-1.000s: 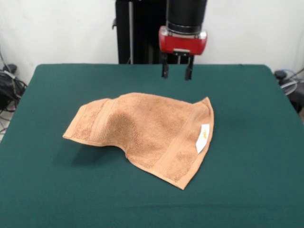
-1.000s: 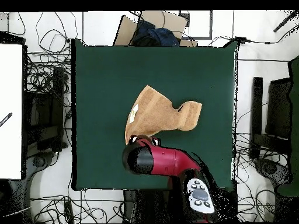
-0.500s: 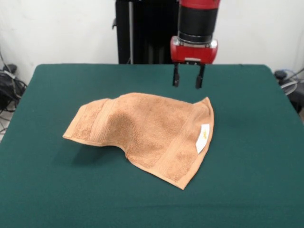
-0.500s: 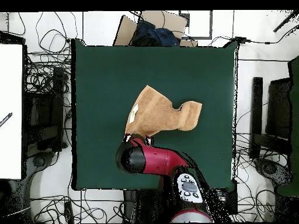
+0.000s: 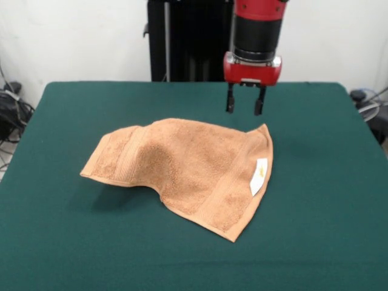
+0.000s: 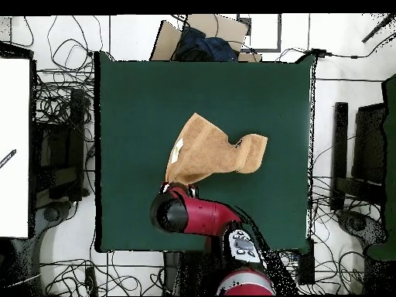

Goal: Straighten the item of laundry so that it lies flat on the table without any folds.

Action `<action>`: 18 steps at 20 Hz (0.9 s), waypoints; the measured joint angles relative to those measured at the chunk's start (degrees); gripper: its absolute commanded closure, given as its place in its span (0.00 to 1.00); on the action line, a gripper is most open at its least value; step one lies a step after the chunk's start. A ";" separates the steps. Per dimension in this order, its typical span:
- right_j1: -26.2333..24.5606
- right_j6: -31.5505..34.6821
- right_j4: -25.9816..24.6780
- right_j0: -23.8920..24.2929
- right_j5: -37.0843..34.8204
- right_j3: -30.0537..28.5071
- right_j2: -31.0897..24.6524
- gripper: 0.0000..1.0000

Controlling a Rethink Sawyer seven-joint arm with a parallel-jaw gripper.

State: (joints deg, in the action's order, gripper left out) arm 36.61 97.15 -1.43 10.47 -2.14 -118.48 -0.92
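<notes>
The orange-tan towel [image 5: 188, 167] lies rumpled in the middle of the dark green table [image 5: 73, 242], humped in its centre, with its left part folded and raised off the cloth. A white label [image 5: 259, 176] shows on its right edge. My gripper [image 5: 244, 107] hangs open above the table just behind the towel's far right corner, with nothing between its fingers. From overhead the towel [image 6: 213, 155] sits at the table's centre and the red arm [image 6: 197, 216] covers the gripper beside the towel's lower left corner.
Cables and equipment [image 6: 58, 139] surround the table [image 6: 131, 93] on the floor. A white surface [image 6: 14, 147] stands at the left and a cardboard box [image 6: 197, 35] lies beyond the far edge. A black pillar [image 5: 182, 39] rises behind the table.
The gripper has moved right and lower, towards the towel's far right corner. The towel has not moved.
</notes>
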 measured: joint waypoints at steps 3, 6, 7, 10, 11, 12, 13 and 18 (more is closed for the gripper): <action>-0.69 0.00 0.57 -0.14 0.79 -0.68 0.00 0.00; -1.01 0.00 0.88 -0.14 1.34 -1.29 0.01 0.00; -1.20 0.00 1.00 -0.14 1.59 -1.49 0.01 0.00; -2.38 0.00 1.15 -0.14 2.65 -1.60 0.01 0.00; -3.00 0.00 1.24 -0.14 3.15 -1.60 0.00 0.00; -3.46 0.00 1.31 -0.14 3.56 -1.59 0.00 0.00; -4.09 0.00 1.39 -0.14 4.09 -1.60 0.00 0.00; -7.48 0.00 2.01 -0.58 7.16 -1.57 0.00 0.00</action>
State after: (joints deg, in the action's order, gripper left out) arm 29.14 97.15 0.58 9.89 5.02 -120.05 -0.92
